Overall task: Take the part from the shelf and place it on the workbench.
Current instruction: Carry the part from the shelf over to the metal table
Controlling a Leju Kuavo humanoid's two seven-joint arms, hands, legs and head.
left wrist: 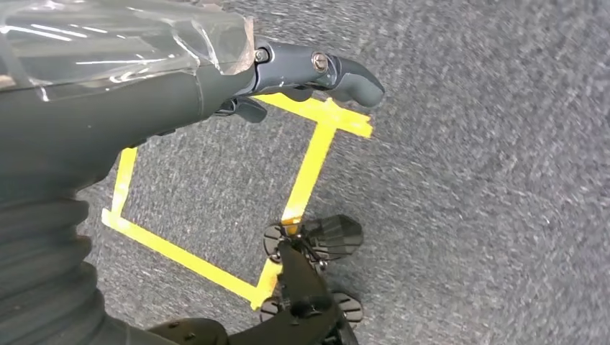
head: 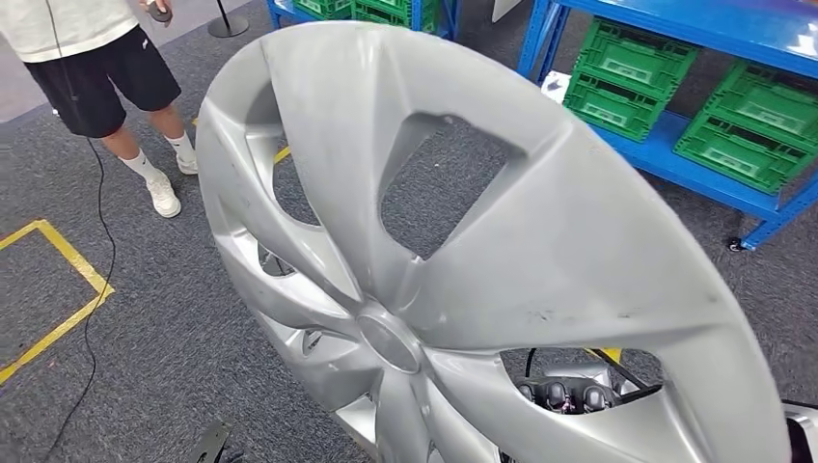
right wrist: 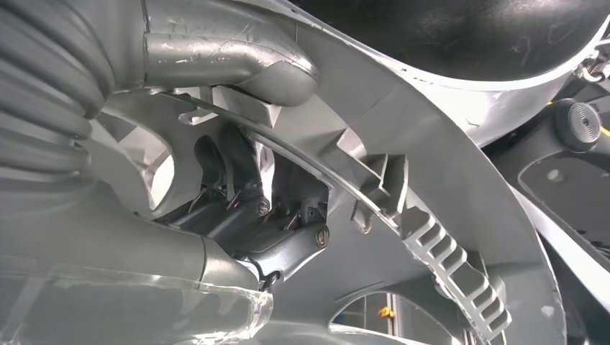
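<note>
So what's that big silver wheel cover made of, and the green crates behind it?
The wheel cover looks like moulded plastic with a silver painted satin finish: the right wrist view shows thin walls, ribs and clips on its back, held by the right robot hand. Metal can't be ruled out. The green crates look like matte moulded plastic, with ribbed sides.

The head view looks forward and down from high on the robot, very close to a silver wheel cover [head: 502,260], with grey carpet floor [head: 145,289] and blue shelving [head: 675,145] farther off. The left wrist view looks down past the left hand [left wrist: 309,72] at the carpet. The right wrist view sits tight behind the right hand [right wrist: 244,208], against the cover's back. Of the wrist views, only the right shows the cover.
</note>
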